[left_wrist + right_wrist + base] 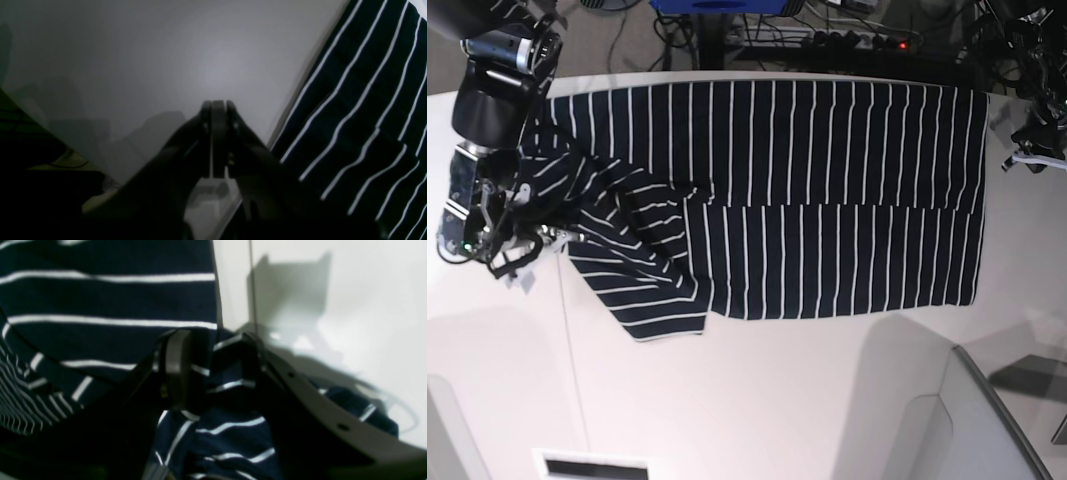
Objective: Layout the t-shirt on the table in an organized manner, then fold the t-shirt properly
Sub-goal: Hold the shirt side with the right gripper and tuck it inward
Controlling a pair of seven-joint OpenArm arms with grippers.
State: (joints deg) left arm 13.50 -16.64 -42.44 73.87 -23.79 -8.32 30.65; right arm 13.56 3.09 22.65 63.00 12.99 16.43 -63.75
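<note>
Base view, table [777, 390]: white top fills most of the picture, bare along the near side, with a thin seam line running down its left part.

T-shirt [827, 200]: dark navy with thin white stripes, spread sideways across the far half of the table. The body lies mostly flat, with a lengthwise fold line through its middle. The end at the picture's left is bunched, and one sleeve splays out toward the near side.

Step in hand: judging by the lie of the cloth, the folding has begun with the body, and the sleeve end is being gathered.

Right gripper [213, 373]: at the shirt's bunched end, on the base view's left. In the right wrist view its fingers stand partly apart with striped cloth lying between them. Whether they actually pinch that cloth I cannot tell.

Left gripper [218, 113]: fingers pressed together on nothing, hanging over bare table. The shirt's straight hem edge runs just beside it, not touching. In the base view this arm sits at the far right corner.

Next move, as a guess: the right fingers need a firm pinch on the sleeve cloth, then a carry inward so it lands flat on the body.

Risk: the loose folds may drag the flat part out of line.
</note>
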